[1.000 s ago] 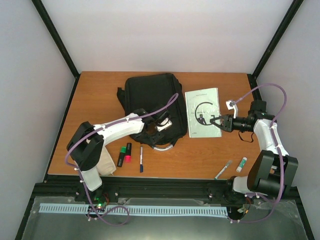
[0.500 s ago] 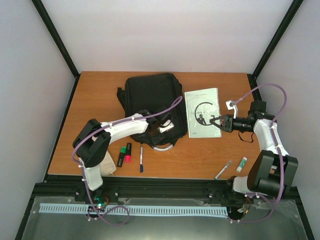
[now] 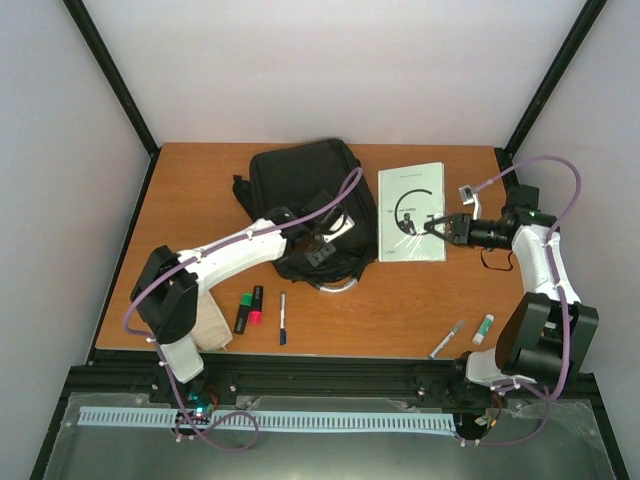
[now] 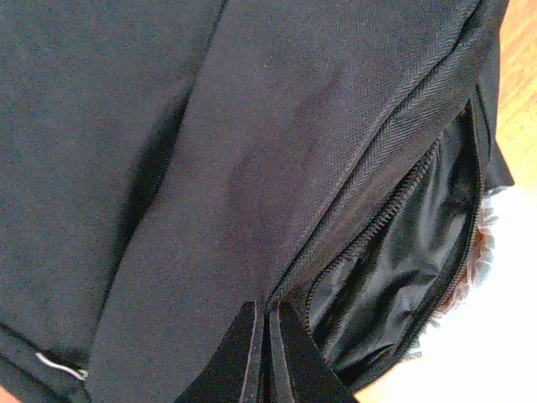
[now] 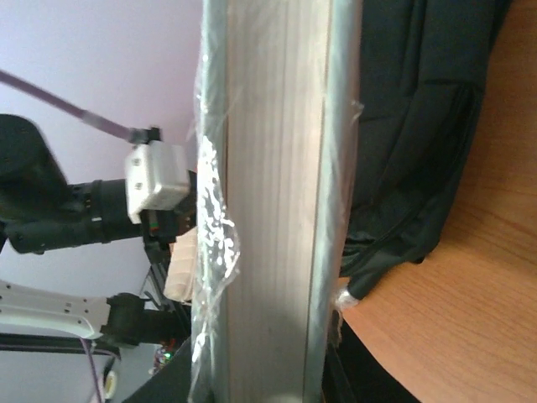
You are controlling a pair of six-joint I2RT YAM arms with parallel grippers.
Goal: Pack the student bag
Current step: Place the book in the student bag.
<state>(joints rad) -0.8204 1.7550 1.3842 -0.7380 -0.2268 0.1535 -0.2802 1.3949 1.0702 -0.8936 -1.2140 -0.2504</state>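
Student bag (image 3: 300, 185) lies flat at the middle of the tabletop (image 3: 200, 190), toward its far edge, long axis running far to near. Near and to the left of the bag sit a whitish pouch (image 3: 212, 328), two highlighters (image 3: 256, 305) and a dark pen (image 3: 283, 318).

At the bag's near-right corner the left pincer (image 4: 268, 315) has its fingers together, pinched on a fold of black fabric right beside the open zip. The zip mouth (image 4: 394, 269) gapes just to the right of that pinch and shows shiny lining inside.

Just right of the bag is a thin book (image 3: 408, 205) in clear wrap, its long axis roughly parallel to the bag's right side. The right pincer (image 3: 432, 226) is clamped on the book's right edge, near the middle of that edge. In the right wrist view the book appears edge-on with the bag beyond it.

The book therefore has to travel leftward from the right pincer to reach the mouth. The right arm is nearer to it and already has it in hand. My judgement is that the book must be turned so a short end leads into the opening. Farther right of the bag, at the near edge, lie a marker (image 3: 447, 339) and a small white tube (image 3: 484, 328).
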